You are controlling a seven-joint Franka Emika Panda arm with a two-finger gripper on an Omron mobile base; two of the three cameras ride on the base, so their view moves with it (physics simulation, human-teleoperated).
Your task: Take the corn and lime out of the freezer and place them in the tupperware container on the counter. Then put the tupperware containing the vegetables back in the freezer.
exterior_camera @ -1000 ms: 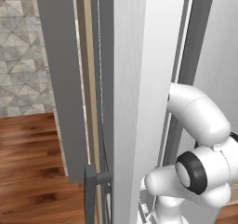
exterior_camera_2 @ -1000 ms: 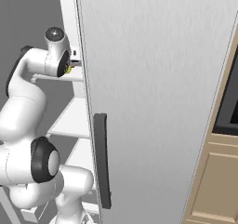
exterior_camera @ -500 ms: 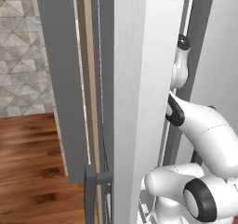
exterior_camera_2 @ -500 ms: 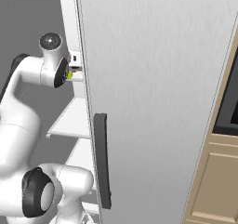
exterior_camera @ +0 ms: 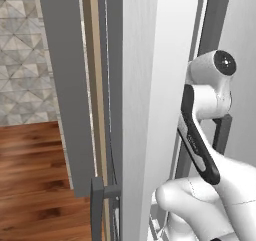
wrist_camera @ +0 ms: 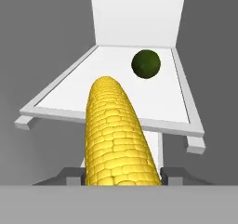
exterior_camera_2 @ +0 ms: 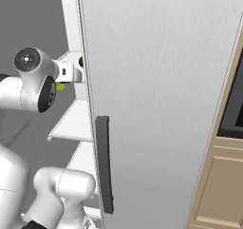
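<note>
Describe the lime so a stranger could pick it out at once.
Look inside the open freezer at the white shelf. Toward its back sits the lime, small, round and dark green. The corn between the gripper's fingers is long, yellow and knobbly.

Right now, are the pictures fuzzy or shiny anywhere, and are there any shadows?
Hand view: the corn and lime look sharp, with no glare; the lime's underside is darker. Right base view: the freezer door has a soft brushed sheen and no bright glare. Left base view: evenly lit, with only faint shadows.
</note>
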